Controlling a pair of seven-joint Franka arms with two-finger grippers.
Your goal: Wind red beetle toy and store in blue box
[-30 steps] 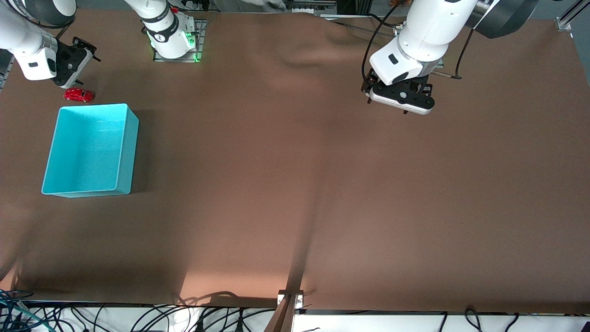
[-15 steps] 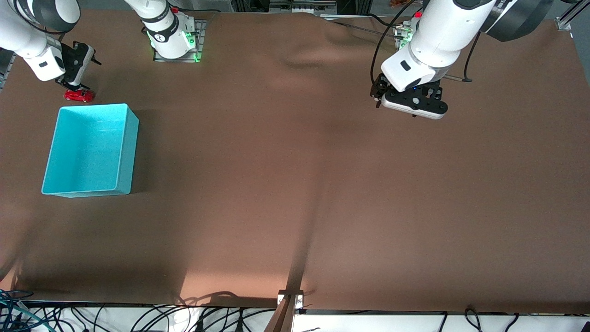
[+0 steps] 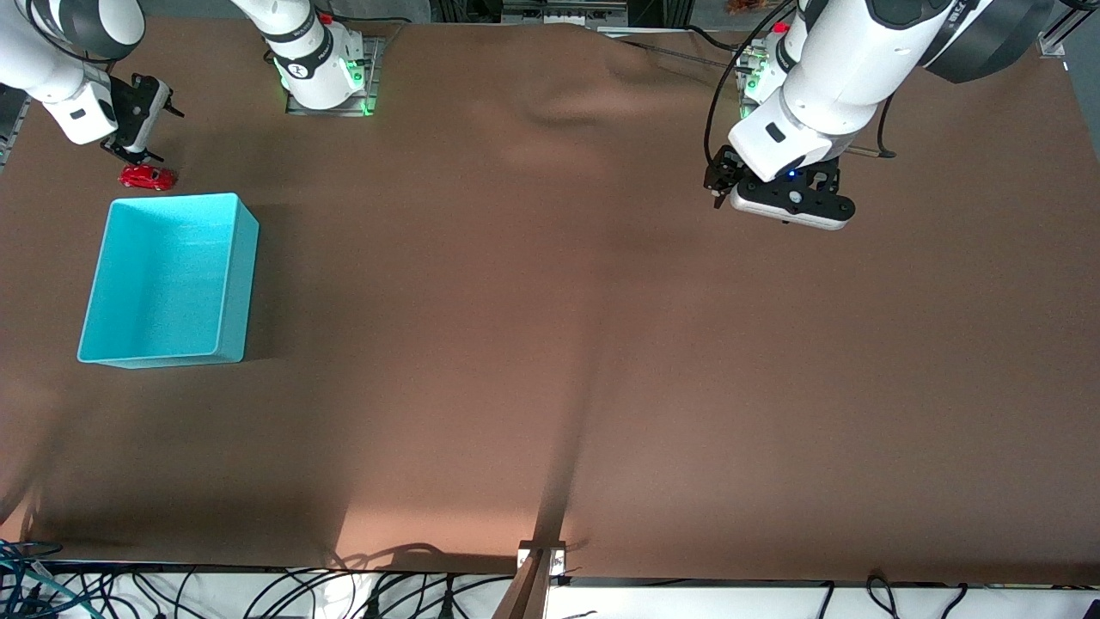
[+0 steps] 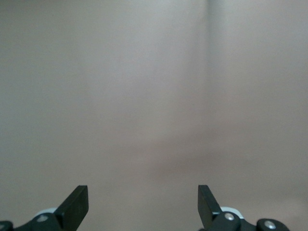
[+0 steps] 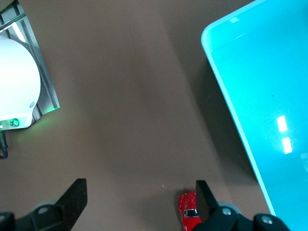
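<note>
2 tools wide: right tool [image 3: 137, 157] high over red beetle toy [image 3: 148, 177] beside blue box [image 3: 242, 284]; left tool [image 4: 143, 204] over bare table [image 3: 601, 361].

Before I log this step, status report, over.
Right gripper open, still well above red beetle toy. Left gripper open over bare table, moving. Toy beside blue box, nothing in the way.

High front camera facing robots, wrist cameras looking down at table [image 3: 550, 344]
</note>
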